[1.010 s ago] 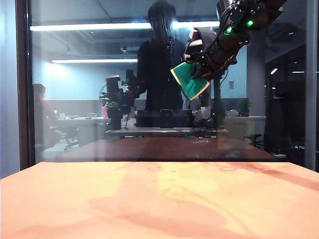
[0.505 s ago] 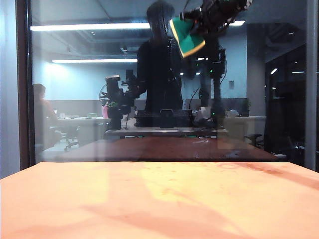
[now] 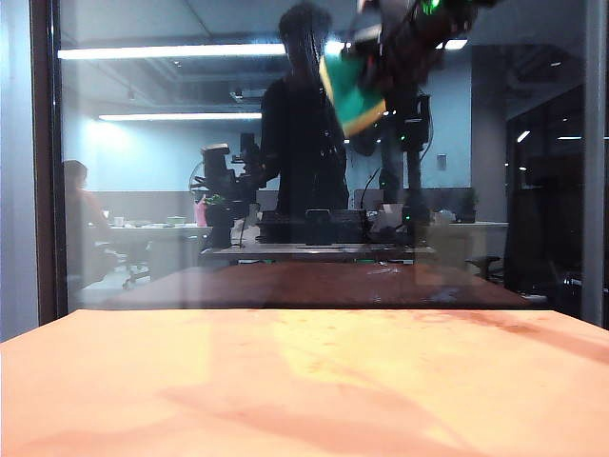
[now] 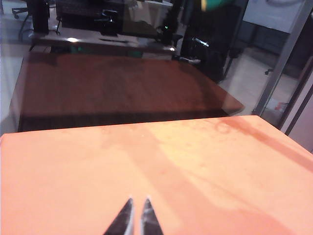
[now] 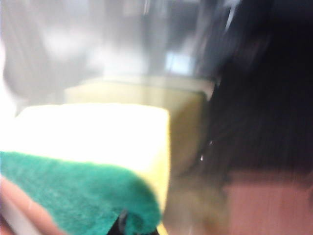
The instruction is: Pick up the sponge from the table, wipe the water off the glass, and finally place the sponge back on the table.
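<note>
- Right gripper (image 3: pixel 381 71) is high up near the top of the exterior view, right of centre, at the glass (image 3: pixel 143 238). Jaws clamped on the sponge (image 3: pixel 354 95).
- Sponge sits tilted in the grip, green scouring side facing the camera, yellow foam edge showing along its lower right. Blurred in this view.
- Right wrist view: sponge (image 5: pixel 93 147) fills the near field, yellow foam with the green layer next to it, and a dimmer mirrored copy of it shows in the pane just beyond. Foam looks right up against the glass; cannot tell for sure if it touches, the picture is smeared.
- Water on the glass: cannot make out any droplets or streaks in these views.
- Left gripper (image 4: pixel 136 215) is held level, well above the table (image 4: pixel 73 166), well back from the glass. Its two pointed fingertips (image 4: pixel 126 218) sit almost together with only a thin slit between them, nothing held.
- Table (image 3: pixel 114 381) is orange-tan, with soft arm shadows across it.
- Glass stands upright at the table's far edge, dark frame (image 3: pixel 43 162) on the left. It reflects a dark standing figure (image 3: pixel 303 143), strip lights (image 3: pixel 171 51) and office desks.
</note>
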{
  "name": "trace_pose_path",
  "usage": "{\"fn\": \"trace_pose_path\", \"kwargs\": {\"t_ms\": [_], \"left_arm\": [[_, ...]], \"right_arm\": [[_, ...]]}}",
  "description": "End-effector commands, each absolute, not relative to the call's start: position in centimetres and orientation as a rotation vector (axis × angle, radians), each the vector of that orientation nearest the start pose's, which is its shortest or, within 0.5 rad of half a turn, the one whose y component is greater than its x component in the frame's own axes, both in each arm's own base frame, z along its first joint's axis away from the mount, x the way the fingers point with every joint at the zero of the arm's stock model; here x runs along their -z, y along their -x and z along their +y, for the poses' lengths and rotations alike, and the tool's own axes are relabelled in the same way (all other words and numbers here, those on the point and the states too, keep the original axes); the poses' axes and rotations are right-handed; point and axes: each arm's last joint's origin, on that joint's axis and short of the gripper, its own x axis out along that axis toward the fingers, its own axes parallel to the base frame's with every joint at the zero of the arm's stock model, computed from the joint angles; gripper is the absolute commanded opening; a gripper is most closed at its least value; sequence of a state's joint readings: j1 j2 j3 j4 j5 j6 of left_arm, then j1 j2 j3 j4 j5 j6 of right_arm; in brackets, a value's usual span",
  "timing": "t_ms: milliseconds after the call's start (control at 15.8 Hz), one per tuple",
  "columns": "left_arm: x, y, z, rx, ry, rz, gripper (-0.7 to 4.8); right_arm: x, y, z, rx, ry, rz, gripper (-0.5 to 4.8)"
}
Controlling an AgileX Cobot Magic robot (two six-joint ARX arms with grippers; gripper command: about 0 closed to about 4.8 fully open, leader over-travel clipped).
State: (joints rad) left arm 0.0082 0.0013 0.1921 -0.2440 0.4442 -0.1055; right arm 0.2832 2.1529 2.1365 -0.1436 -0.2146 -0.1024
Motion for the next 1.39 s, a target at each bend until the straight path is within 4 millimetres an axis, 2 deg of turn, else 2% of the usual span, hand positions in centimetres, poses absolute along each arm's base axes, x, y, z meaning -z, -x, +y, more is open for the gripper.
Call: {"fn": "trace_pose_path", "kwargs": {"t_ms": [63, 253, 442, 631, 758, 947, 1010, 1136, 1389], "left_arm": [[-20.7, -7.9, -1.2, 0.434, 0.108, 0.058, 0.25], [-20.7, -7.9, -1.2, 0.435, 0.108, 0.058, 0.25], [-20.7, -7.9, -1.2, 0.435, 0.108, 0.058, 0.25], [-20.7, -7.9, -1.2, 0.435, 0.108, 0.058, 0.25], [-20.7, -7.9, -1.2, 0.433, 0.108, 0.058, 0.25], [-20.7, -7.9, -1.2, 0.434, 0.108, 0.058, 0.25], [-20.7, -7.9, -1.2, 0.434, 0.108, 0.058, 0.25], [-20.7, -7.9, -1.2, 0.435, 0.108, 0.058, 0.25], [-20.7, -7.9, -1.2, 0.435, 0.108, 0.058, 0.25]], "right_arm": [[-35.2, -48.1, 15.2, -0.521, 0.143, 0.248, -0.09], [-34.7, -47.7, 16.1, -0.537, 0.149, 0.298, -0.09], [-36.4, -47.6, 17.1, -0.534, 0.145, 0.148, -0.09], [-38.1, -47.5, 17.1, -0.475, 0.143, 0.069, -0.09], [-39.9, -47.4, 16.6, -0.416, 0.136, -0.003, -0.09], [-42.2, -46.8, 16.4, -0.406, 0.127, -0.077, -0.09], [-42.4, -46.8, 16.4, -0.405, 0.127, -0.080, -0.09], [-41.8, -46.9, 16.5, -0.413, 0.132, -0.035, -0.09], [-38.1, -47.9, 16.9, -0.458, 0.155, 0.172, -0.09]]}}
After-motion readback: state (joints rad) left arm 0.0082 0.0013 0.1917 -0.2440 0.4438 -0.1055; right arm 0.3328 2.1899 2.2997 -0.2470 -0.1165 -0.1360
